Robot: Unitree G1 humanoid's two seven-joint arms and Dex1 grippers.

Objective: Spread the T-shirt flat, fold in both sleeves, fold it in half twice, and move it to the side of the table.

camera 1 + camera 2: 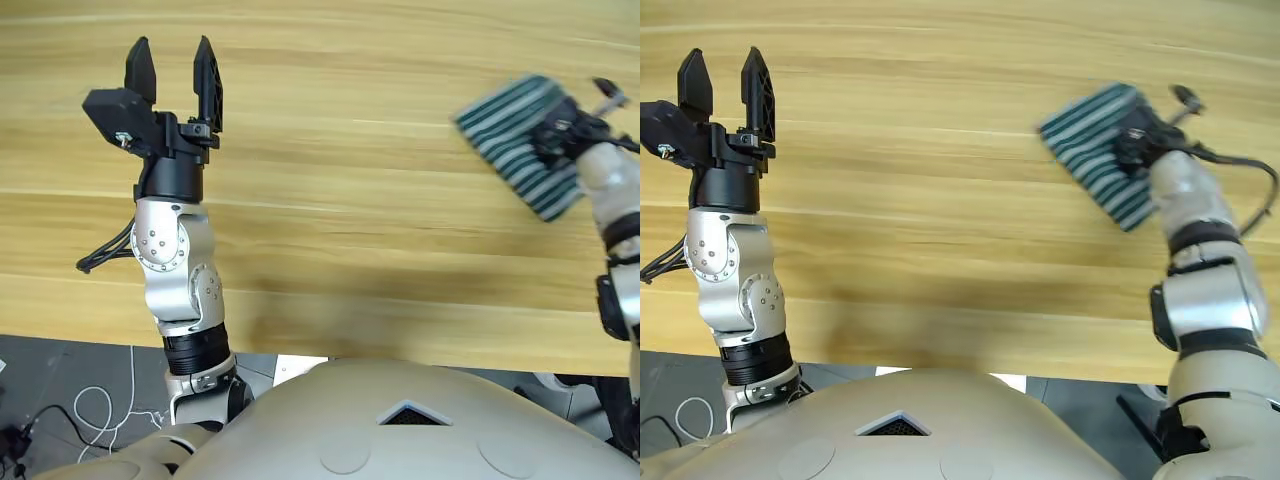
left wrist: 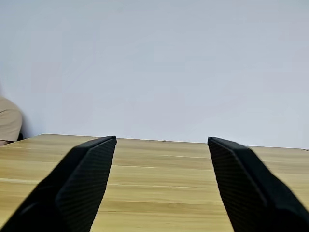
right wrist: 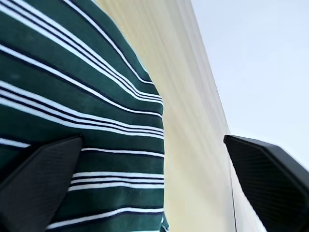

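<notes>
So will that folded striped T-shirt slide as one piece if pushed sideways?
Likely floppy: the T-shirt is soft cloth folded into a small stack, so its layers could shift or bunch. It looks light, and the smooth table should let it slide. Pushing with the right gripper from above may keep the folds together.

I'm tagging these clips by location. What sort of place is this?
Probably an indoor lab or office workspace: a long wooden table, a plain pale wall behind it, and loose cables on the grey floor by the table's near edge.
</notes>
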